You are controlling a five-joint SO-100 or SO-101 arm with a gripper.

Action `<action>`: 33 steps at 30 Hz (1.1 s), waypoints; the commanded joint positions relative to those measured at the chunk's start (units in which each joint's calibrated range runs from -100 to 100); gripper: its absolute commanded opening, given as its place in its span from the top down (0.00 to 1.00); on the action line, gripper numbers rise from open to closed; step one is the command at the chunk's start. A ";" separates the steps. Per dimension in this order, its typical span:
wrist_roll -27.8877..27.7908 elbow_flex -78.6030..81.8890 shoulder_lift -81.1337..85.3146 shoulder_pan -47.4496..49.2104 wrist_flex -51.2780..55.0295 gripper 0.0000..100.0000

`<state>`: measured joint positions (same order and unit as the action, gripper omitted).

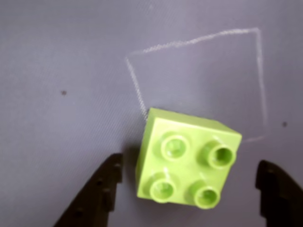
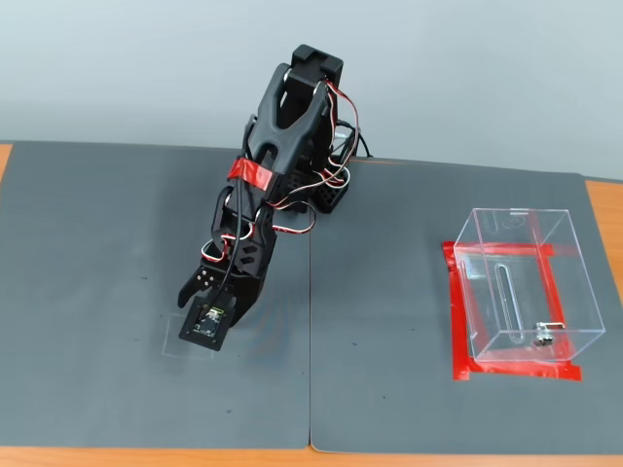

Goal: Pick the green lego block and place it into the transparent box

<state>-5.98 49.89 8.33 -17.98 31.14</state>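
in the wrist view, the left finger (image 1: 97, 191) comes up from the lower left edge, black and wedge-shaped. just right of it, in the lower centre of the frame, sits the block (image 1: 187, 158), lime green, studs up, turned a little askew on the grey mat (image 1: 61, 56). its upper left corner touches a chalk square (image 1: 199, 42) drawn on the mat, and it overlaps the square's lower left part. the right finger (image 1: 279, 194) shows at the lower right edge. the jaws stand apart with the block between them, a gap showing on each side, nothing clamped; the gripper (image 1: 189, 189) is part open.

in the fixed view, the arm (image 2: 282, 185) leans down over the left-centre of the mat, its gripper (image 2: 202, 309) over a faint outline; the block is hidden under it here. well to the right, the box (image 2: 526, 292) stands clear-walled on a rectangle of red tape (image 2: 458, 321), with a slot (image 2: 504, 302) and a small metal fitting (image 2: 543, 336) low in its near wall.
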 commanded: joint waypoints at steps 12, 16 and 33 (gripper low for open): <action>-1.23 -2.26 0.28 -0.93 -0.67 0.74; -1.91 -2.17 0.28 -1.23 -0.67 0.84; -2.85 -3.44 3.16 -0.03 0.11 0.90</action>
<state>-8.62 49.62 8.33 -19.01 31.14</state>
